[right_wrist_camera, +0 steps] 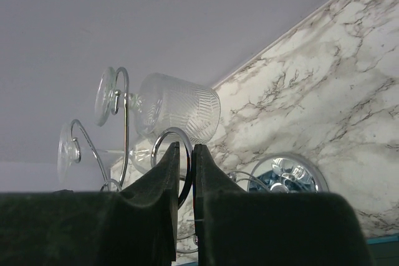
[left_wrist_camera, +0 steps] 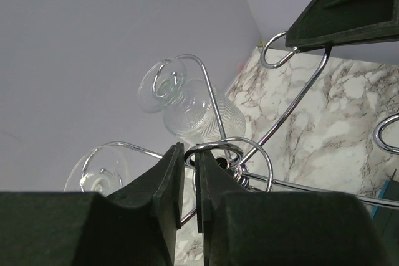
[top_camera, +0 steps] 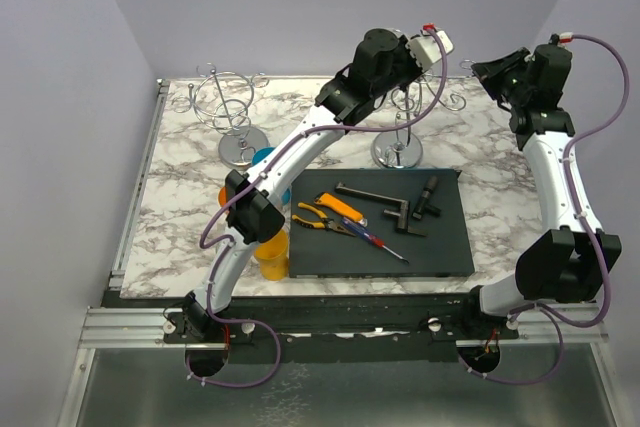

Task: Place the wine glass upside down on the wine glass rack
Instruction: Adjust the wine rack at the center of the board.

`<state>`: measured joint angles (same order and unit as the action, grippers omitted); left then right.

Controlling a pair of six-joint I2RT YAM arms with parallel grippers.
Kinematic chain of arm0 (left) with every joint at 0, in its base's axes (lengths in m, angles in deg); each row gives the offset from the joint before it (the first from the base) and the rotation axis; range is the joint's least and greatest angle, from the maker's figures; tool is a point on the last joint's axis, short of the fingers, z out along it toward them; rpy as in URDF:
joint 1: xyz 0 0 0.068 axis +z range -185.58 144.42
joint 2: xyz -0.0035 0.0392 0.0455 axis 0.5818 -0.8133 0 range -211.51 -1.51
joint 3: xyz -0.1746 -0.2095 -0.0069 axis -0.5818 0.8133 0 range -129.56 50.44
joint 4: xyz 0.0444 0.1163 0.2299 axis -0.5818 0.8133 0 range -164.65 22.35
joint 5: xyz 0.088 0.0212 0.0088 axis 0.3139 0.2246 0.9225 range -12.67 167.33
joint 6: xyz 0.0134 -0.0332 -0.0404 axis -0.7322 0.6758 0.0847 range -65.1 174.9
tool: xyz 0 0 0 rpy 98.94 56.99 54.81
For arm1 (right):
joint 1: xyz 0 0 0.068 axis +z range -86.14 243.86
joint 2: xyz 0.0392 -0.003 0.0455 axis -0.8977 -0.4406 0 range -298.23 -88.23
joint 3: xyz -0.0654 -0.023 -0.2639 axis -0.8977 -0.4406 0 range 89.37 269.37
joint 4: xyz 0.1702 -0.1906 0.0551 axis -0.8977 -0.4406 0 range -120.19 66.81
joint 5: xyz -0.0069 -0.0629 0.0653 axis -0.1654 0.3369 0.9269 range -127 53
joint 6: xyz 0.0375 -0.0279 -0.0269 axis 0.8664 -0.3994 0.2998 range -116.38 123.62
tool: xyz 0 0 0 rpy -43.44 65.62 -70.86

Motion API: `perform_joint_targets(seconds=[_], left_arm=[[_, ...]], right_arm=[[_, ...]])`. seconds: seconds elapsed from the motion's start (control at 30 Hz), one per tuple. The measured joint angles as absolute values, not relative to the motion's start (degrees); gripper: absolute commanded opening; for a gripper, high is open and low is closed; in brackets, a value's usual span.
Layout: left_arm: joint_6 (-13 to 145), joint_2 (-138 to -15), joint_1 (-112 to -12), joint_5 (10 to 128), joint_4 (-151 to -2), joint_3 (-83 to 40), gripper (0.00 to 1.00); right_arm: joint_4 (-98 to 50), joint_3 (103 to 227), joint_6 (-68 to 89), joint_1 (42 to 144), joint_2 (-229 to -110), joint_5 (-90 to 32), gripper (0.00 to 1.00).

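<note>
A chrome wine glass rack (top_camera: 400, 125) stands at the back centre of the marble table. Two clear wine glasses hang upside down from its arms. In the left wrist view one glass (left_wrist_camera: 196, 113) hangs ahead and the foot of the other (left_wrist_camera: 100, 169) shows on the left. In the right wrist view I see the ribbed glass (right_wrist_camera: 177, 113) and the second one's foot (right_wrist_camera: 67, 144). My left gripper (top_camera: 418, 75) is over the rack's top and shut on its chrome ring (left_wrist_camera: 249, 147). My right gripper (top_camera: 480, 72) is at the rack's right arm, shut on its end loop (right_wrist_camera: 187, 172).
A second, empty chrome rack (top_camera: 232, 107) stands at the back left. A black mat (top_camera: 385, 222) with pliers, a screwdriver and black metal parts lies in front. A yellow cup (top_camera: 272, 255) and an orange and a blue object are by the left arm.
</note>
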<state>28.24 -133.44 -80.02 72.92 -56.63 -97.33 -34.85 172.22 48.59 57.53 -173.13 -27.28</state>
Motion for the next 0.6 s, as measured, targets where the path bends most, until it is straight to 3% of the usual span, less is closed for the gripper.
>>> perform_joint_targets(seconds=[0.23, 0.6], left_arm=[[29.16, -133.84, -80.09, 72.88, -58.09, -97.7, 0.45], [31.79, -128.46, -80.07, 72.84, -59.49, -91.77, 0.59]], right_arm=[[-35.65, 170.6, 48.59, 56.5, -171.41, -28.55, 0.0], [-36.31, 169.66, 48.54, 55.76, -170.18, -28.77, 0.0]])
